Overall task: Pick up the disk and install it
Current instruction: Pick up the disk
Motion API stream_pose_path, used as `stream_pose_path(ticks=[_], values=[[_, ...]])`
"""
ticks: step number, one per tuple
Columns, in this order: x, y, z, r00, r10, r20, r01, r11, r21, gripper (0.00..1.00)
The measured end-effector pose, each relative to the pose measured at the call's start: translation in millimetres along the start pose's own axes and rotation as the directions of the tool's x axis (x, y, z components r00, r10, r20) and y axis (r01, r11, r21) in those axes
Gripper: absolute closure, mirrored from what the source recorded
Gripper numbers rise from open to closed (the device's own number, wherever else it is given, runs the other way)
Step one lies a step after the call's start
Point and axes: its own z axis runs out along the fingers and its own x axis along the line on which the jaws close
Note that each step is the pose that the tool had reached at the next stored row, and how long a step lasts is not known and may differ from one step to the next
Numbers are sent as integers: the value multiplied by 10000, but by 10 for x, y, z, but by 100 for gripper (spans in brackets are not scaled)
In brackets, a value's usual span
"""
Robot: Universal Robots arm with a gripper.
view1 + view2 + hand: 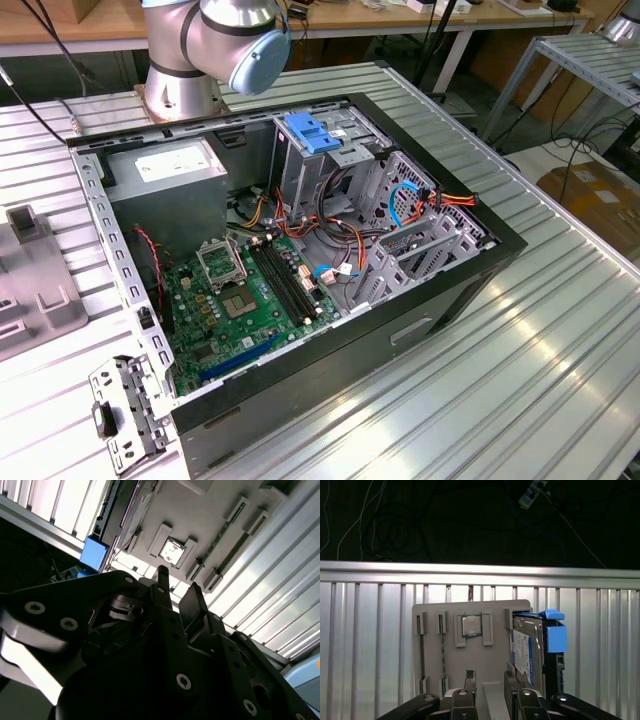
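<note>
One grey fixture plate [35,300] lies at the exterior view's left edge, on the ribbed metal desk [520,380]. Just beside the computer case's [400,340] near corner lies a loose perforated bracket [125,415]. The case lies on its side with the wall off, its rim standing as a raised edge all round. Inside it, from the exterior view's left, come the grey power supply [170,190], the green motherboard [240,300], then the blue latch handle [310,135] and the metal drive cage [420,230], with cables [335,240] bunched between. My arm's base [200,50] stands behind the case. On the exterior view's right a broad run of desk reaches to its edge.

In both wrist views my hand [490,680] [177,587] hangs over the fixture plate [435,670] [200,510]. Its two fingers [470,680] are parted by a moderate gap, with nothing between them. The disk [522,652] stands on edge in a slot at one side of the plate, its white label facing the plate's middle and its blue rail [555,639] on the outer side. It is just beside my fingers, not between them; I cannot tell whether one touches it. A processor chip [471,626] [172,551] sits in a pocket nearer the plate's middle. Past the plate's far edge a strip of desk runs to the desk's rim, and beyond that is darkness with loose wires [365,525].
</note>
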Motion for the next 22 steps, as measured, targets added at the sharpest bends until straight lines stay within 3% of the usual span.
stream_pose_path(ticks=[6, 22], values=[[-38, 2, 10, 10000, -2, 31, 2, 10000, -1, 64], [-57, 26, 25, 10000, -5, 96, 5, 10000, 1, 64]])
